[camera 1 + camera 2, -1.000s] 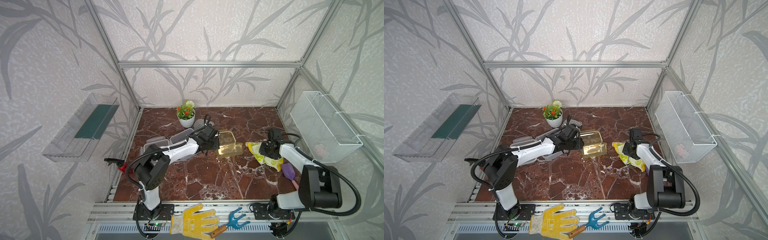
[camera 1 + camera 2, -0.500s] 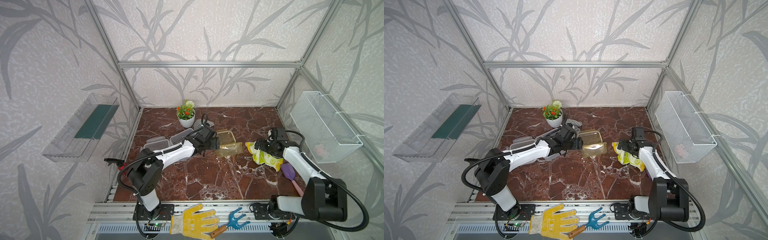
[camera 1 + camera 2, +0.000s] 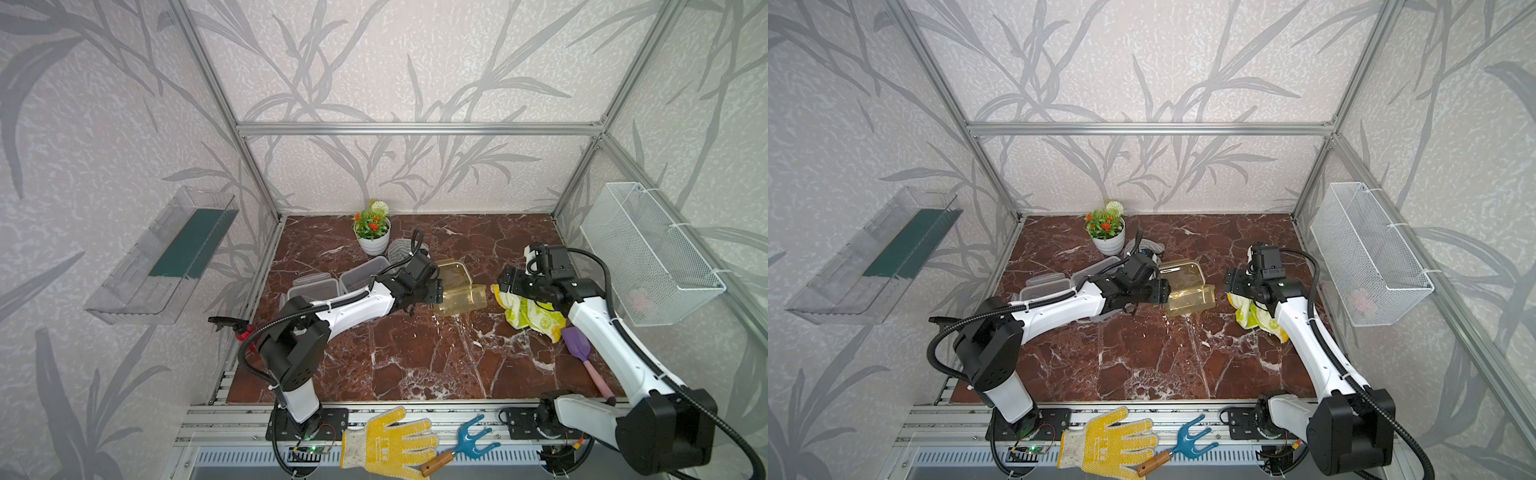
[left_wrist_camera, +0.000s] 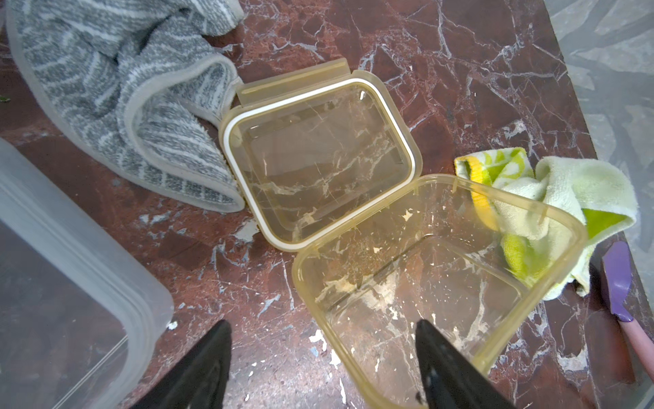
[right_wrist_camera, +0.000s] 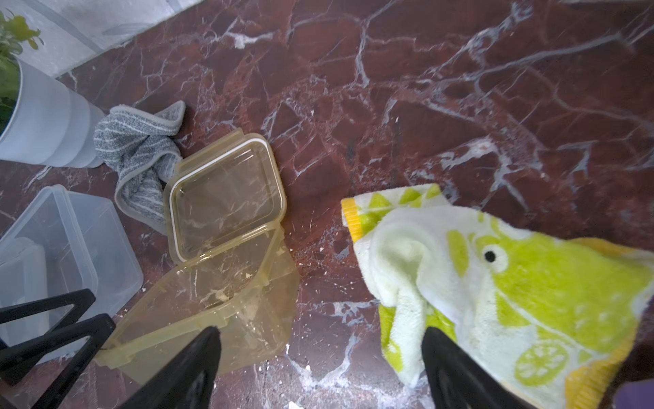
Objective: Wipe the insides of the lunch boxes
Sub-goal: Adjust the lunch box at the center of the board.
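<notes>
The amber lunch box [image 4: 417,283] lies open in front of the left gripper [image 4: 322,357], whose jaws are apart and empty. It looks light, stiff and slippery; grab its rim. The right gripper [image 5: 318,357] is apart too, beside the towel [image 5: 495,290].

Two lunch boxes on the marble table [image 3: 415,365]: one amber-brown box [image 3: 459,297] with one hinged lid [image 3: 454,271], one clear greyish box [image 3: 361,274] beside one clear lid [image 3: 312,288]. Two cloths: one grey striped towel [image 4: 124,88], one lemon-print towel [image 3: 530,313]. One flower pot [image 3: 372,243]. One purple spatula [image 3: 584,357]. Two wall holders: one clear plastic tray [image 3: 162,257], one wire basket [image 3: 648,253]. One yellow glove [image 3: 388,442], one blue hand rake [image 3: 461,444]. Two robot arms.
</notes>
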`<act>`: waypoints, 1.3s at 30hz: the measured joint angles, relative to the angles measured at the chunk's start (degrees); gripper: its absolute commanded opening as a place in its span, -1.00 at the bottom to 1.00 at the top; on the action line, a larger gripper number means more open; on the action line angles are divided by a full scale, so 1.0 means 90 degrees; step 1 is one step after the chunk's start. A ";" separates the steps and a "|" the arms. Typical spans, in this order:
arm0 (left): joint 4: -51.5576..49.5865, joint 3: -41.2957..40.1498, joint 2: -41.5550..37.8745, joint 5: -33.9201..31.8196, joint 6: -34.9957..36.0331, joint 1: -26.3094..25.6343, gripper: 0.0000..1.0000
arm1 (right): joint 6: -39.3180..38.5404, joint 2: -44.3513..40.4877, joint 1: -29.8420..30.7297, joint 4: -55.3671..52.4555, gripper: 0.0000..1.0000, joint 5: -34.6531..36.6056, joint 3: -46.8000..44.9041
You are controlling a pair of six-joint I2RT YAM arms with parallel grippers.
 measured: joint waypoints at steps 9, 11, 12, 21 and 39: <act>-0.0015 -0.0002 0.0177 -0.0299 0.0287 -0.0403 0.41 | 0.0243 0.1460 0.0330 0.0097 0.54 -0.0590 0.0143; -0.0034 -0.0002 0.0282 -0.0376 0.0355 -0.0493 0.40 | 0.0243 0.1668 0.0342 0.0121 0.35 -0.0678 0.0141; -0.0041 -0.0005 0.0342 -0.0408 0.0389 -0.0517 0.40 | 0.0243 0.1746 0.0342 0.0138 0.23 -0.0724 0.0138; -0.0168 -0.0017 0.0619 -0.0663 0.0464 -0.0576 0.40 | 0.0165 0.1758 0.0350 0.0352 -0.80 -0.1124 -0.0418; 0.0279 -0.0083 0.0350 0.0019 0.0284 0.0058 0.52 | 0.0780 0.1418 0.0923 0.2380 -1.00 0.0291 -0.1732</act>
